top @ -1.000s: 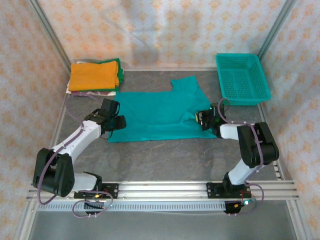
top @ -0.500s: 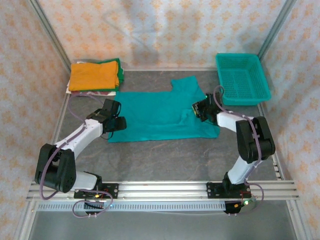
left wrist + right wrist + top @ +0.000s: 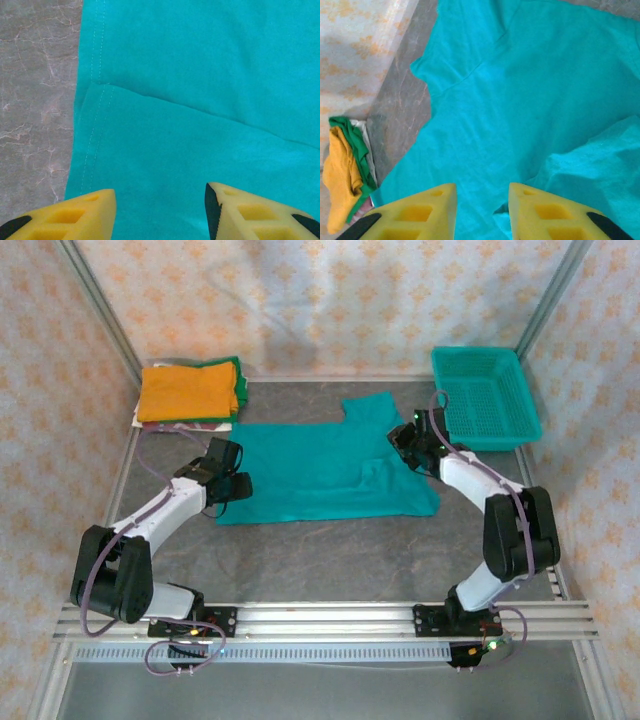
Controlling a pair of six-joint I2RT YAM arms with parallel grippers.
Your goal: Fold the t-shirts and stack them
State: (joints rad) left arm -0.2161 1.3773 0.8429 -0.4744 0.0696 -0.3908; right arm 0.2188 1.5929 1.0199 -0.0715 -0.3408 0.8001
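Observation:
A teal t-shirt (image 3: 320, 470) lies spread flat on the grey table, with a small raised fold near its right side. My left gripper (image 3: 238, 485) hovers open over the shirt's left hem. In the left wrist view the gripper (image 3: 160, 200) has only flat teal cloth (image 3: 200, 100) beneath it. My right gripper (image 3: 400, 438) is open above the shirt's right part, near the sleeve. In the right wrist view the gripper (image 3: 482, 200) holds nothing, and a rumpled fold (image 3: 590, 165) lies beside its right finger. Folded t-shirts (image 3: 190, 392), orange on top, are stacked at the back left.
A teal mesh basket (image 3: 485, 397) stands at the back right, close behind the right arm. Patterned walls enclose the table on three sides. Bare grey table (image 3: 330, 550) lies between the shirt and the arm bases. The orange and green stack (image 3: 340, 185) appears at the lower left in the right wrist view.
My right gripper has opened, let go of the shirt's right edge and moved toward the back, over the sleeve area. The left arm has hardly moved.

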